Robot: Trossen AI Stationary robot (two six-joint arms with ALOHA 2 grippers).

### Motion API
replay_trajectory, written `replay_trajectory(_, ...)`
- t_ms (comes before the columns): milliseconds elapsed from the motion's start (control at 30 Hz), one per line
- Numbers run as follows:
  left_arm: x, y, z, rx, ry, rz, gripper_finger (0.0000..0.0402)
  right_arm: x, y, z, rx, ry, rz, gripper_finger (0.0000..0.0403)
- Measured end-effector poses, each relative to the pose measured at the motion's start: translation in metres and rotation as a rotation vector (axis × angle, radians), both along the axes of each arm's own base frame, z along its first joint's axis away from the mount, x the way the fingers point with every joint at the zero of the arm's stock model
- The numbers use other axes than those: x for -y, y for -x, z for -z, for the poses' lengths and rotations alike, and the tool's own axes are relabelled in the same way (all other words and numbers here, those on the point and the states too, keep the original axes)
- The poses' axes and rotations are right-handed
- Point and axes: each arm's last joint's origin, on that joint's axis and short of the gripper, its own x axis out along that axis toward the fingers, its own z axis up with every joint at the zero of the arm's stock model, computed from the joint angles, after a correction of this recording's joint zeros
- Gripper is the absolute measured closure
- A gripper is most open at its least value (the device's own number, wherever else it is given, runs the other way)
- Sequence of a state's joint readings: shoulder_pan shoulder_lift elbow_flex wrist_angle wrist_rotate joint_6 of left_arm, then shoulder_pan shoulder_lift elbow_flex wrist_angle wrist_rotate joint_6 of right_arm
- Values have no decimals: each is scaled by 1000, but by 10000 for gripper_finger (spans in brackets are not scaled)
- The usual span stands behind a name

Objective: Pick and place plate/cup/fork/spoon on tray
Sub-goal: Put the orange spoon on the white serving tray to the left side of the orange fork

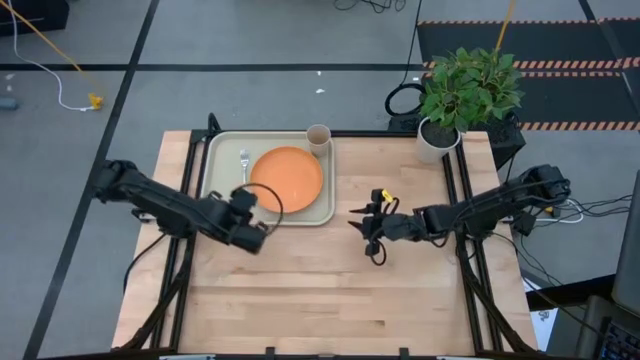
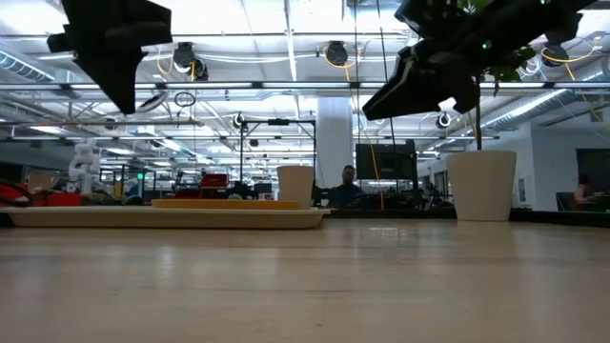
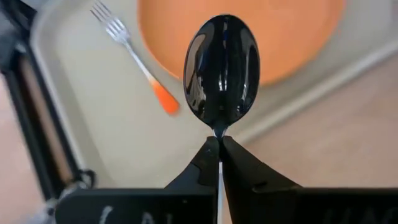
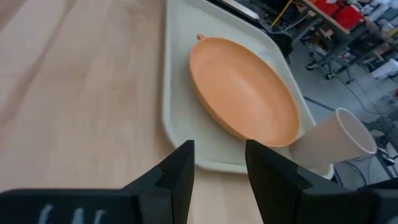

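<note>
The pale tray (image 1: 222,150) lies at the table's far left. On it are the orange plate (image 1: 288,178), the tan cup (image 1: 318,138) at its far right corner, and the fork (image 1: 244,163) left of the plate. My left gripper (image 1: 244,198) hovers over the tray's near edge, shut on the spoon (image 3: 221,68). Below the spoon's bowl, the left wrist view shows the fork (image 3: 134,53) and plate (image 3: 280,31). My right gripper (image 1: 360,222) is open and empty above mid-table, right of the tray; its wrist view shows the plate (image 4: 242,99) and cup (image 4: 333,143). My left gripper pinches the spoon's thin neck (image 3: 218,132), just behind the bowl, between its two fingertips. The bowl sticks out past the fingertips and the handle shows between the fingers. The spoon is lifted clear, above the tray between the fork and the plate.
A white pot with a green plant (image 1: 440,135) stands at the table's far right. Bare wood spreads across the near half of the table (image 1: 330,300). In the low view, both grippers hang well above the tray (image 2: 162,217).
</note>
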State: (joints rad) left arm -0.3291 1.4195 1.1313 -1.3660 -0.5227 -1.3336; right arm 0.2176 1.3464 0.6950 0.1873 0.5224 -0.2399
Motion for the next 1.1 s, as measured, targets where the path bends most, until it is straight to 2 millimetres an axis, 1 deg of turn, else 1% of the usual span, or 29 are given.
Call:
replay_trajectory(133,-19,14,-16,4,-54,-18,393,7,-2,-2,14,14,17,268)
replay_trajectory(300,-43,25,-29,15,-105,-57,395,16,-4,-3,12,42,35,268)
replay_trajectory(500,-74,32,-37,-14,-173,-114,397,26,-5,-4,17,63,60,268)
replay_trajectory(700,-105,38,-38,-66,-190,-215,394,32,-6,-5,24,70,79,268)
replay_trajectory(767,-114,38,-34,-67,-192,-250,397,34,-6,-5,23,75,81,268)
replay_trajectory(867,-128,39,-23,-70,-191,-294,395,35,-6,-5,19,83,81,268)
replay_trajectory(967,-142,40,-6,-61,-162,-324,392,35,-6,-5,19,83,81,268)
replay_trajectory(1100,-158,42,18,-14,-123,-354,398,35,-6,-5,19,82,81,268)
